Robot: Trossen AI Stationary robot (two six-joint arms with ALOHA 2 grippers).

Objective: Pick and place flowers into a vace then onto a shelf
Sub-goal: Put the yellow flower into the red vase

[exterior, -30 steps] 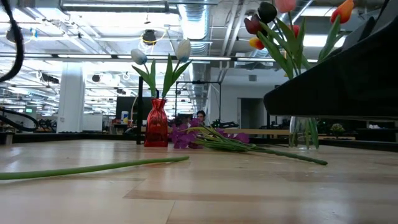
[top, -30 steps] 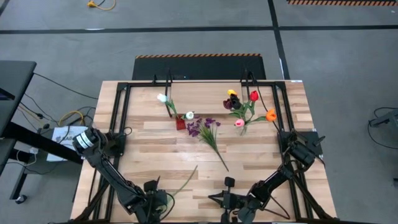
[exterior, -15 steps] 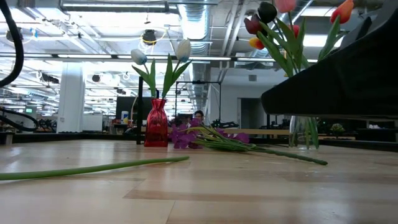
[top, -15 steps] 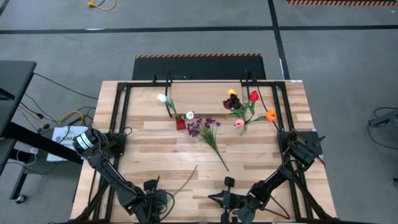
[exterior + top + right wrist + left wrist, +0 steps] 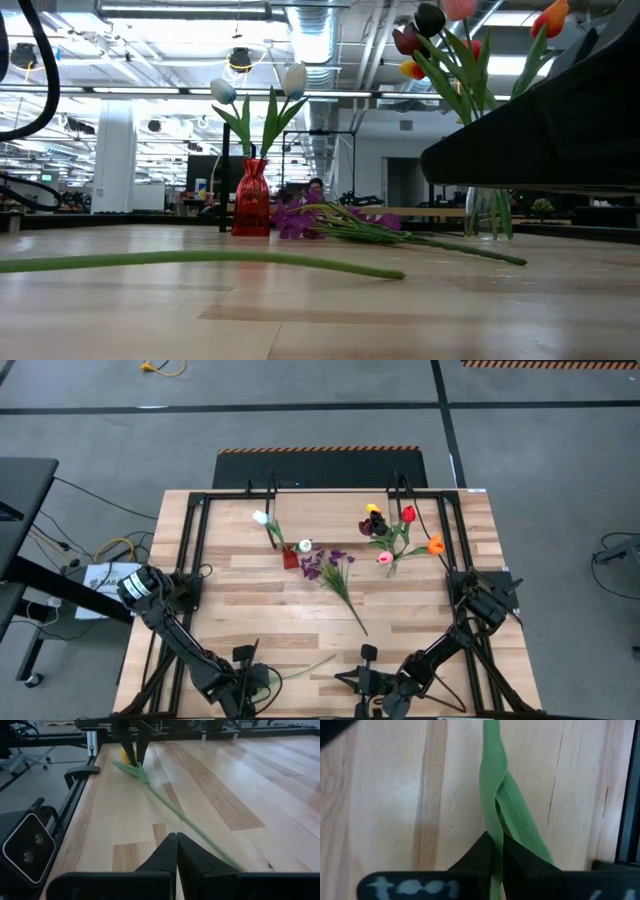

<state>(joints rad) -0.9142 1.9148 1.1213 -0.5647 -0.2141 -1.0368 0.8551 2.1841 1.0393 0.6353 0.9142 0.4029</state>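
Now | left pincer point(image 5: 496, 851) clamped on yellow tulip point(image 5: 126, 755) stem | right pincer point(image 5: 176, 851) together | lift gently, keep stem level

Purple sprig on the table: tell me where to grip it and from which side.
Grip the purple sprig on its bare stem, below the blossoms. It lies flat, with the stem running diagonally toward the right gripper, so that arm probably suits. Come straight down from above, closing across the stem. The left gripper is shut on a green stalk.
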